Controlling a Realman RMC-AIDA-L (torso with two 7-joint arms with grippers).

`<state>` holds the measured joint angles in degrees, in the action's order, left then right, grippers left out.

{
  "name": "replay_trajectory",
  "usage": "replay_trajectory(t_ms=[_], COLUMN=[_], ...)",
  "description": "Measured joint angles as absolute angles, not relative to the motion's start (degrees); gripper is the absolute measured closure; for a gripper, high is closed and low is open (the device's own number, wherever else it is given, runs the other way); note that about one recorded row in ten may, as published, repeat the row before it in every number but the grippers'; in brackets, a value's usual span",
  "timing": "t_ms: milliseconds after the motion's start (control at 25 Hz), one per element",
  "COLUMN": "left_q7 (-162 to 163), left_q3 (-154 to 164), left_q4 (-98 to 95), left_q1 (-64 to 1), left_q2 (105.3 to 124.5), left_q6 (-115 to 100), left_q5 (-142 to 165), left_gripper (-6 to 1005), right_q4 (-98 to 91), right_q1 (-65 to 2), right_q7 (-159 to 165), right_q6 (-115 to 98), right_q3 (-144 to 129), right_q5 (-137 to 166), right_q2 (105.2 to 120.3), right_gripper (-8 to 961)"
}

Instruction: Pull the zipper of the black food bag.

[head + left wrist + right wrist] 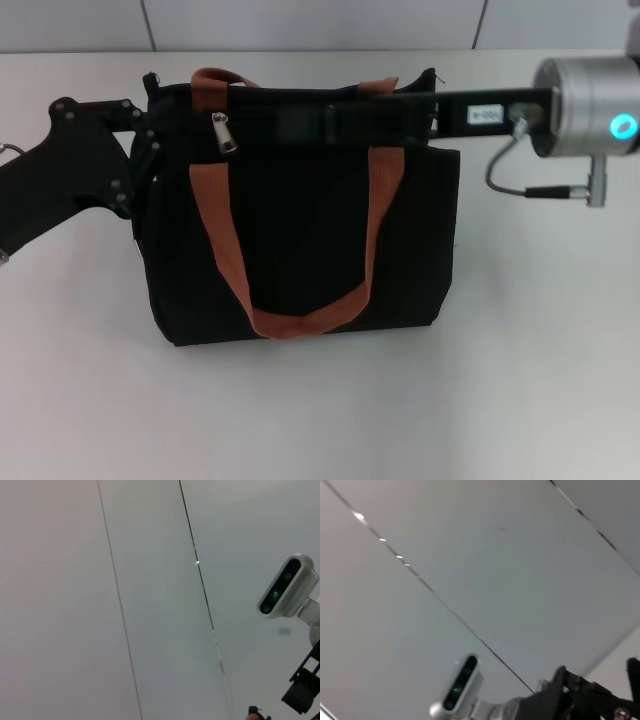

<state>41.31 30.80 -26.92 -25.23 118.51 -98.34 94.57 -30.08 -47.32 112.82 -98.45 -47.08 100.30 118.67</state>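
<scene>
Standing upright on the white table [80,400], the boxy black fabric food bag [300,230] is showing its small silver zipper pull [224,133] near its top left corner. The left gripper [150,135] is pressing at that corner and the right gripper [345,120] is reaching across the top; I cannot tell either one's opening. Pulling unbraced risks dragging the soft bag.

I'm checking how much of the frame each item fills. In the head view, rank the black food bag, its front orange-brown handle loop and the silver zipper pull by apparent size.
1. black food bag, by far the largest.
2. front orange-brown handle loop, draped down the bag's face.
3. zipper pull, a small silver tab near the bag's upper left corner.
</scene>
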Motion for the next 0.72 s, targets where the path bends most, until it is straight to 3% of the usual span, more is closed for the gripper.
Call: replay_trajectory(t_ms=[480,720], left_q7=[41.3,41.3], left_q3=[30.4,30.6], left_q4=[-26.8,-26.8], left_q1=[-25.6,-26.0], left_q2=[118.34,118.37], left_q6=[-97.0,-97.2], left_q5=[93.6,93.6], left_gripper=[967,965], right_q4=[-31.1,-32.0], right_q1=[-51.7,-52.9], right_q7=[122.5,125.0], right_q6=[-91.3,-87.7], right_q3=[-51.3,-51.4], right_q5=[102.2,103.6], right_q2=[118.26,117.97], right_gripper=[199,266])
